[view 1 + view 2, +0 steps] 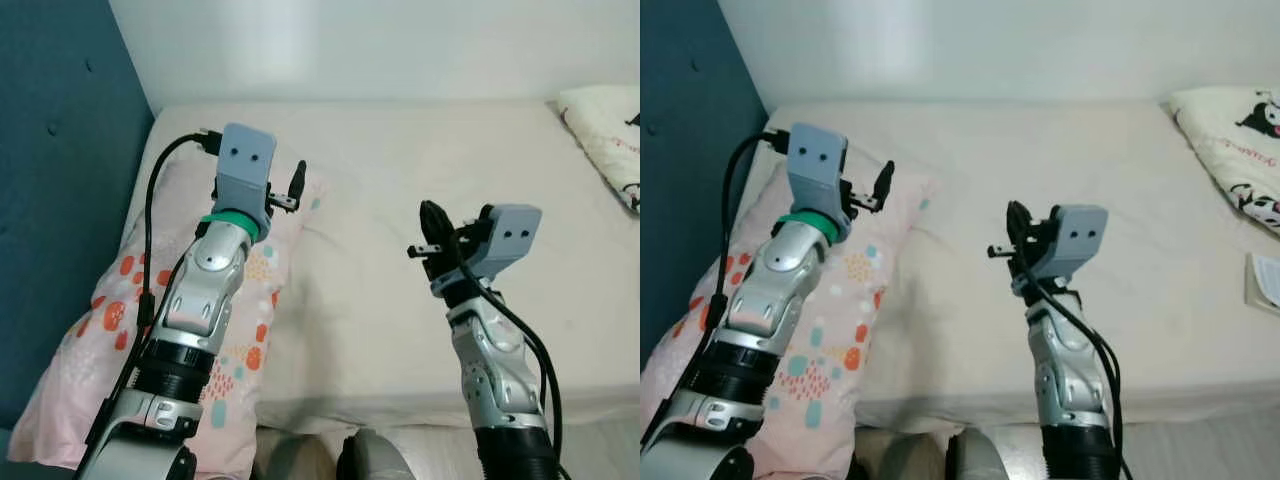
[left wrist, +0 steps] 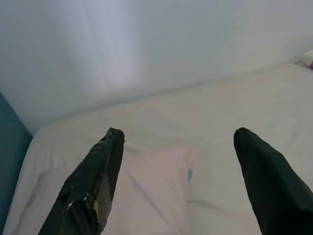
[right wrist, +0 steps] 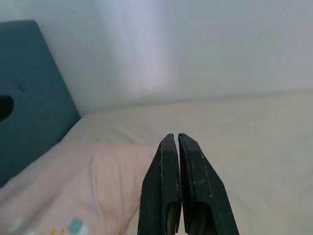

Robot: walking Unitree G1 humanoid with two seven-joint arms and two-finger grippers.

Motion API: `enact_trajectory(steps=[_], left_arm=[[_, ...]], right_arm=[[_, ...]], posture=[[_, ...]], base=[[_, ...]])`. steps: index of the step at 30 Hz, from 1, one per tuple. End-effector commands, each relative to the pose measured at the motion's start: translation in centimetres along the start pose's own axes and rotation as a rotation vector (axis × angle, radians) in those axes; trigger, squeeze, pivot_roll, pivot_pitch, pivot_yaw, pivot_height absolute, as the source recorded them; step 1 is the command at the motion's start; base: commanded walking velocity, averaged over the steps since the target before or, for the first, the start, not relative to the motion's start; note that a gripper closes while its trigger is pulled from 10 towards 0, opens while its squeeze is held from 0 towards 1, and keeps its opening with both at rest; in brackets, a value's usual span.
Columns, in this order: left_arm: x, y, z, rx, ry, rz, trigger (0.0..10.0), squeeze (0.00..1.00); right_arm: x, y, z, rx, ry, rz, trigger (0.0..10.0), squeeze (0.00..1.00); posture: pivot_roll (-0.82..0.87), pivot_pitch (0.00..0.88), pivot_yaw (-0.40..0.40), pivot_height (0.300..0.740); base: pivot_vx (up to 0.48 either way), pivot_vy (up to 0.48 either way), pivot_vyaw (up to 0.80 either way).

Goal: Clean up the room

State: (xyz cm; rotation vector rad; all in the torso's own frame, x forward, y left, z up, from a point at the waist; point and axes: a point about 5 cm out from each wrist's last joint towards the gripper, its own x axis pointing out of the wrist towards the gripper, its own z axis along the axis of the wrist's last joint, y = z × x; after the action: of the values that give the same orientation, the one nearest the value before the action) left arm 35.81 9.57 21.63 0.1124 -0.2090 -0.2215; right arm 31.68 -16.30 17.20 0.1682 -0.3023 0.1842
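A pink pillow (image 1: 120, 330) printed with orange and teal shapes lies along the left side of a cream bed (image 1: 400, 180), next to the blue headboard. My left gripper (image 2: 178, 142) hovers above the pillow's far end with its fingers spread open and nothing between them. My right gripper (image 3: 175, 142) is raised over the middle of the mattress, fingers pressed together and empty. A second pillow (image 1: 1230, 140), cream with a cartoon print, rests at the far right of the bed.
A blue padded headboard (image 1: 50, 180) stands on the left and a white wall (image 1: 350, 40) runs behind the bed. A small pale flat item (image 1: 1264, 282) lies at the bed's right edge. The mattress front edge (image 1: 400, 410) is just before me.
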Motion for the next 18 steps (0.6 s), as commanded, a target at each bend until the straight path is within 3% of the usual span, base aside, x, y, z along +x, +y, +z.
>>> enact_trajectory(steps=[1, 10, 15, 18], left_arm=[[0.1, -0.5, -0.1, 0.017, -0.002, -0.01, 10.0, 0.0], [0.0, -1.8, 0.3, 0.061, -0.049, -0.07, 10.0, 0.0], [-0.3, -2.7, 0.3, 0.088, -0.071, -0.105, 10.0, 0.0], [-0.3, -2.9, 0.2, 0.069, -0.064, -0.118, 10.0, 0.0]], right_arm=[[-0.2, -0.3, -0.2, 0.002, 0.014, -0.016, 10.0, 0.0], [-0.2, -0.5, -0.2, 0.009, 0.017, -0.046, 10.0, 0.0], [-0.1, -0.5, -0.3, 0.018, 0.015, -0.049, 10.0, 0.0], [-0.2, -0.4, -0.4, 0.021, 0.017, -0.048, 10.0, 0.0]], posture=[[-0.15, 0.012, 0.04, 0.733], [-0.15, 0.017, 0.041, 0.74], [-0.15, 0.02, 0.042, 0.74], [-0.15, 0.023, 0.043, 0.74]], base=[[0.0, 0.0, 0.0], [0.0, 0.0, 0.0], [0.0, -0.415, 0.0], [0.0, 0.0, 0.0]])
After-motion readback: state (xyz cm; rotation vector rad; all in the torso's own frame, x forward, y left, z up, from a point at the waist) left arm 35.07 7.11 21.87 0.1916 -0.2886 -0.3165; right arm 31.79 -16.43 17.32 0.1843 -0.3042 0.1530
